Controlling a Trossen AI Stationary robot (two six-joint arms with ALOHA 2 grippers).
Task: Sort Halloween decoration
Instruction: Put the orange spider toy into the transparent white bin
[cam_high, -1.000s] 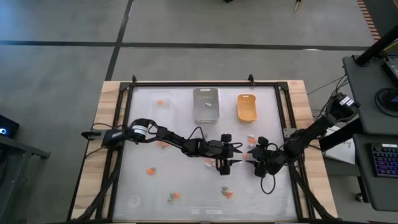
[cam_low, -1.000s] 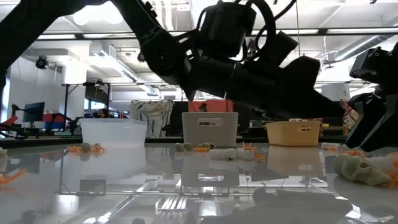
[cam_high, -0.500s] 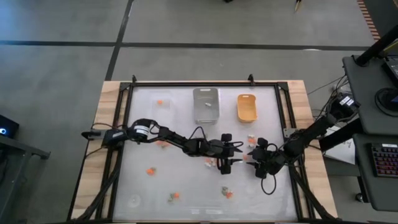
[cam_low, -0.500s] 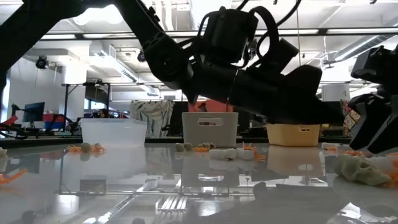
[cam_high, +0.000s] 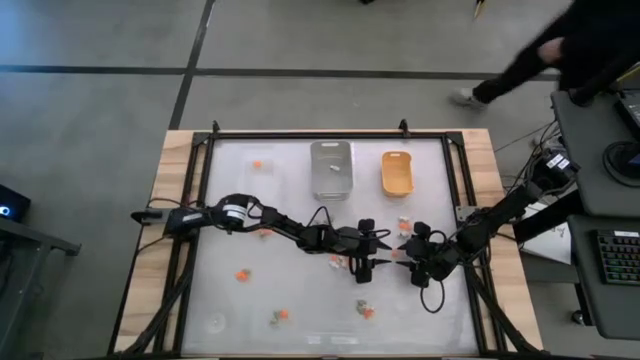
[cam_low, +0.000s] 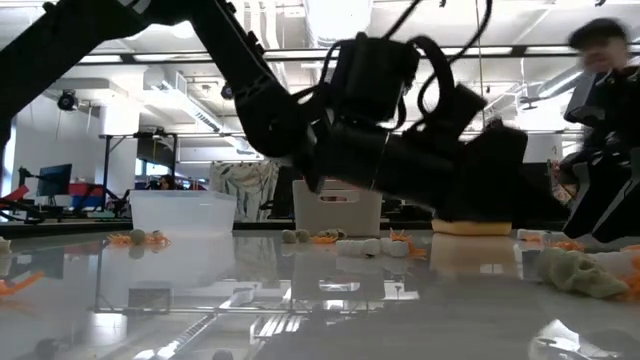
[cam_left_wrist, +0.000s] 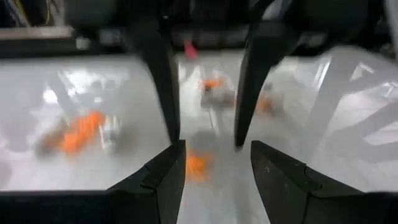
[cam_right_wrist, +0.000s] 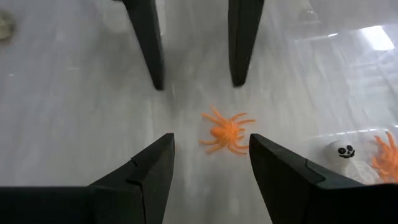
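My left claw (cam_left_wrist: 205, 140) is released, low over mid-worktop (cam_high: 300, 300), nothing between its fingers. My right claw (cam_right_wrist: 194, 81) is released beside it, above an orange spider (cam_right_wrist: 226, 132).

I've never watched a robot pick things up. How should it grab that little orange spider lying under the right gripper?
Probably by the round body, coming straight down from above. The orange spider lies flat on the table, thin legs splayed all round; these would likely bend or slip. The right gripper hangs open beside it, so it should centre over the body before closing.
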